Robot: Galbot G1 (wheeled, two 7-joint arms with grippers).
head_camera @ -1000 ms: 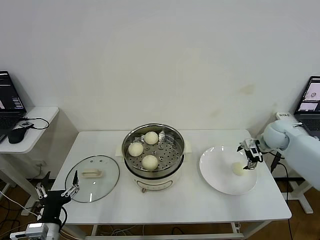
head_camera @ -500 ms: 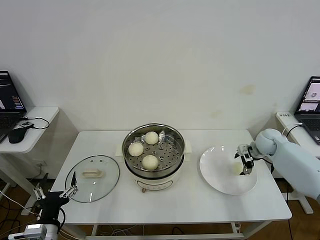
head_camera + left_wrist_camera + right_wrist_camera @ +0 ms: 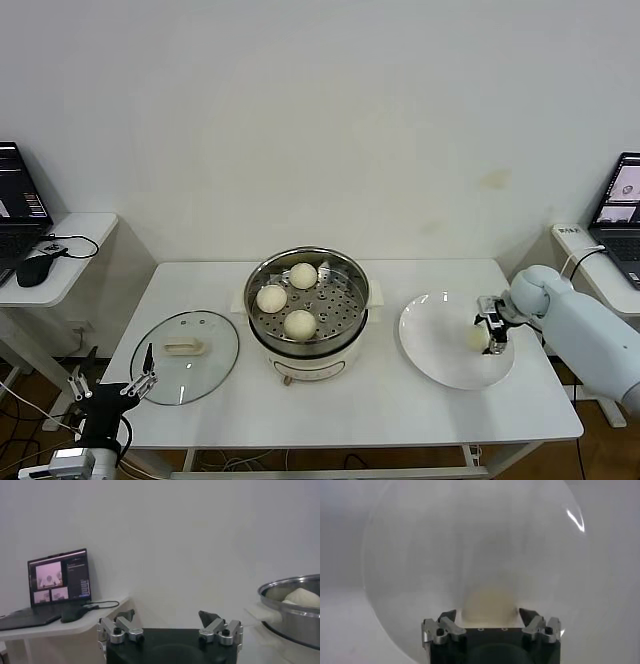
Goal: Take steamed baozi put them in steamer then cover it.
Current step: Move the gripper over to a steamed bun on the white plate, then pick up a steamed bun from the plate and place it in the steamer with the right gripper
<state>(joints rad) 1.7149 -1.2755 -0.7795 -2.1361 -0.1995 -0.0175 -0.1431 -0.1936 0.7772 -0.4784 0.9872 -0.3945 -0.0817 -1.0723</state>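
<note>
— White wall, white table (image 3: 400, 410); a side desk at nine o'clock carries a laptop (image 3: 20, 200) and a mouse (image 3: 32, 270), and a second laptop (image 3: 622, 205) shows at three.

— And the big pieces on the table?

— At centre the steamer (image 3: 307, 305) stands upright, three steamed baozi (image 3: 300, 323) in its basket. The cover (image 3: 185, 357) lies flat at eight o'clock of it, handle up, the bar's long axis running nine to three. A white plate (image 3: 440, 345) sits at three.

— The fourth bun?

— On the plate, dome up, between the fingers of the right gripper (image 3: 489, 333), which straddle it; whether they press it, I can't tell.

— The left gripper (image 3: 112, 388)?

— Beyond the table's seven-o'clock corner, fingers spread wide, nothing between them.
</note>
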